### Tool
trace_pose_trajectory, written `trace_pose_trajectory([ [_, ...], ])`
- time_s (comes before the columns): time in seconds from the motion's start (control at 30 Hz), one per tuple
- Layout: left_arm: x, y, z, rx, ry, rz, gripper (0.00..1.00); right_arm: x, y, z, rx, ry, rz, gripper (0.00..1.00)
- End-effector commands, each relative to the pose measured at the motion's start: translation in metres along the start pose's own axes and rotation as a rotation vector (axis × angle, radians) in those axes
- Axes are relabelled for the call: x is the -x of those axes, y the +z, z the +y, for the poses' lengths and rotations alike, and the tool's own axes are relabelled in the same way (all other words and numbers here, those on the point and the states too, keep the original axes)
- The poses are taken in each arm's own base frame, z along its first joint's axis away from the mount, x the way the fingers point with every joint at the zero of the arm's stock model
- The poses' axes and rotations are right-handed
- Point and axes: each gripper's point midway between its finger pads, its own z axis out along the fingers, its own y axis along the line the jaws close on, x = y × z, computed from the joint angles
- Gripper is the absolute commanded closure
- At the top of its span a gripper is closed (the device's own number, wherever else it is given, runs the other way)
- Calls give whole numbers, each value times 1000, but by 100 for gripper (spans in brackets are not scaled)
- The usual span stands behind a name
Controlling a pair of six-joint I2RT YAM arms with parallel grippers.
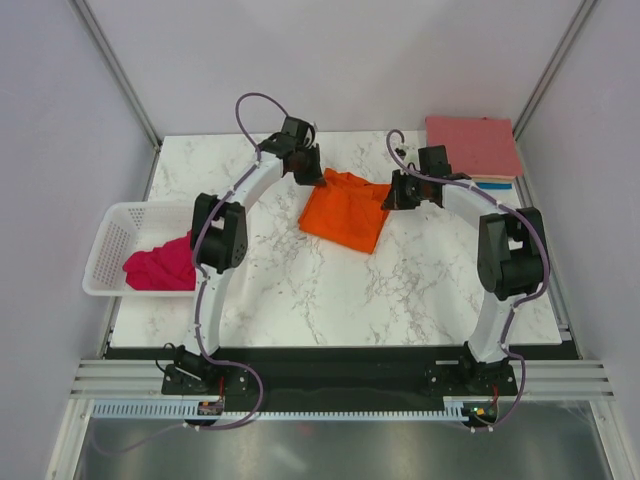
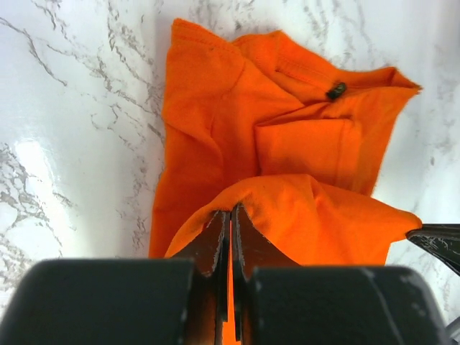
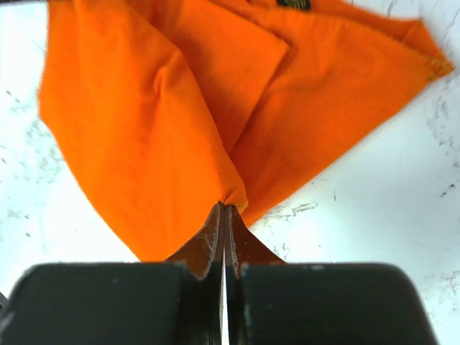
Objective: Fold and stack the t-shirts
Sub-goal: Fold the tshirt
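A bright orange t-shirt (image 1: 346, 212) lies partly bunched on the marble table, near the back centre. My left gripper (image 1: 312, 172) is shut on its far left corner; the left wrist view shows the cloth (image 2: 287, 136) pinched at the fingertips (image 2: 231, 210). My right gripper (image 1: 392, 192) is shut on the shirt's right edge; the right wrist view shows the cloth (image 3: 151, 129) held at the fingertips (image 3: 226, 207). A magenta-pink t-shirt (image 1: 160, 265) lies crumpled in the white basket (image 1: 112, 230). A folded salmon-pink shirt (image 1: 472, 145) tops a stack at the back right, with a blue one (image 1: 492, 184) showing under it.
The white basket sits on the table's left edge. The folded stack sits at the back right corner. Grey walls and metal frame posts (image 1: 120, 70) close in the back and sides. The marble table (image 1: 330, 290) runs forward to the arm bases.
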Motion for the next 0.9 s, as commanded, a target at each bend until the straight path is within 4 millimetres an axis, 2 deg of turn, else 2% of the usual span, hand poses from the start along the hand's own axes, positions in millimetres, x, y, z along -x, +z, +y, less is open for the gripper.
trace_pose_trajectory([
  [0.0, 45, -58, -41, -82, 62, -155, 98, 34, -23, 19, 15, -22, -141, 100],
  [0.13, 52, -68, -51, -113, 63, -184, 98, 37, -32, 26, 21, -27, -174, 100],
  [0.23, 57, -70, -57, -138, 73, -200, 98, 43, -38, 22, -17, -19, -203, 100],
  [0.63, 96, -100, -100, -307, 101, -370, 98, 73, -69, 37, -32, -9, -334, 100],
  [0.77, 111, -102, -113, -373, 116, -432, 98, 84, -73, 32, -68, 0, -382, 100],
  [0.87, 115, -85, -112, -389, 96, -434, 98, 89, -68, 23, -94, 10, -386, 100],
])
